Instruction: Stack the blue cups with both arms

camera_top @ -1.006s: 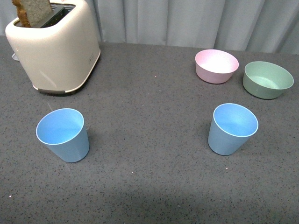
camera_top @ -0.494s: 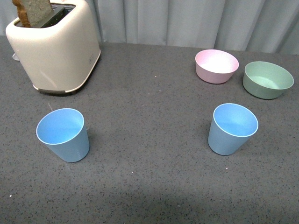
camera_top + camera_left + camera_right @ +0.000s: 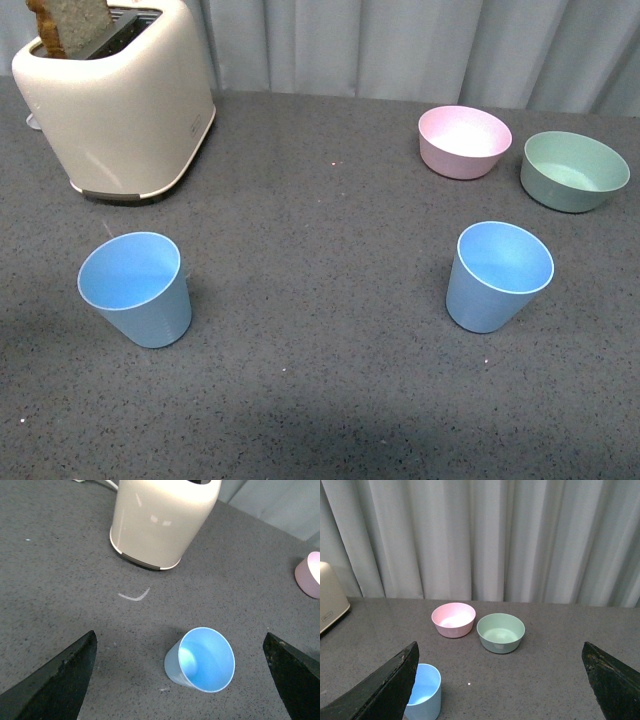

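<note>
Underneath everything, a dark grey speckled bench (image 3: 320, 210), backed by a pale pleated curtain (image 3: 480, 540). At the far left of the bench, a cream toaster (image 3: 120, 100) with one slice of brown bread (image 3: 70, 25) sticking up out of a slot. Left gripper (image 3: 179, 636) wide apart, clamped on nothing, black fingers (image 3: 55, 680) held above the bench to either side of the left cup (image 3: 137, 290). Right gripper (image 3: 499, 645) likewise spread wide and empty, facing the curtain, with the right cup (image 3: 497, 277) low down beside one finger and partly cut off in that wrist view. At the far right of the bench, a green bowl (image 3: 573, 172), mouth up and empty. Just beside it toward the middle, a pink bowl (image 3: 463, 142), also empty; the two not touching. Nearer the robot, the left cup and right cup, both light blue, both upright, both empty, not stacked and well apart: one in front of the toaster, the other in front of the bowls. Smallest of all, a thin curved white mark (image 3: 135, 596) on the bench between toaster and left cup.
</note>
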Robot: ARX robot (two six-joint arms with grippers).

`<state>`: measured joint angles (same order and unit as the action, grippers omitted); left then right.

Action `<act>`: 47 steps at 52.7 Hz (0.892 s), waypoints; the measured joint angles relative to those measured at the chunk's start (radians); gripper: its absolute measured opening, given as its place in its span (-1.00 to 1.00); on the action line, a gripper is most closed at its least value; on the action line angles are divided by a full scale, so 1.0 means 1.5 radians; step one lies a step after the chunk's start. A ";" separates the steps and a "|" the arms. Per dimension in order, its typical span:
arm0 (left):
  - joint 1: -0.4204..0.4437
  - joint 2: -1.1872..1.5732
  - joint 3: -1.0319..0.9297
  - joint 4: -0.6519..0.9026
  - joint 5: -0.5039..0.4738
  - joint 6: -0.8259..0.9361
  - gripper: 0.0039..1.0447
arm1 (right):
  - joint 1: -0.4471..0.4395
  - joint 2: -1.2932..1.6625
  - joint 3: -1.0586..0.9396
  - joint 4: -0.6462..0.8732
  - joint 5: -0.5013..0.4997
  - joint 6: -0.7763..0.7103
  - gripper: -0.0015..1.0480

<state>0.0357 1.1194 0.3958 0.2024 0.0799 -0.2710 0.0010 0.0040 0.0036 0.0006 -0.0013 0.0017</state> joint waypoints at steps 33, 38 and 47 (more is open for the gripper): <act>-0.071 0.390 0.233 -0.176 -0.004 0.059 0.88 | 0.000 0.000 0.000 0.000 0.000 0.000 0.81; -0.073 0.421 0.254 -0.194 -0.014 0.061 0.88 | 0.000 0.000 0.000 0.000 0.000 0.000 0.81; -0.074 0.451 0.276 -0.199 -0.019 0.056 0.48 | 0.000 0.000 0.000 0.000 0.000 0.000 0.81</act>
<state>-0.0750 1.7954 0.8097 -0.0959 0.0521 -0.1864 0.0010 0.0040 0.0036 0.0006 -0.0013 0.0017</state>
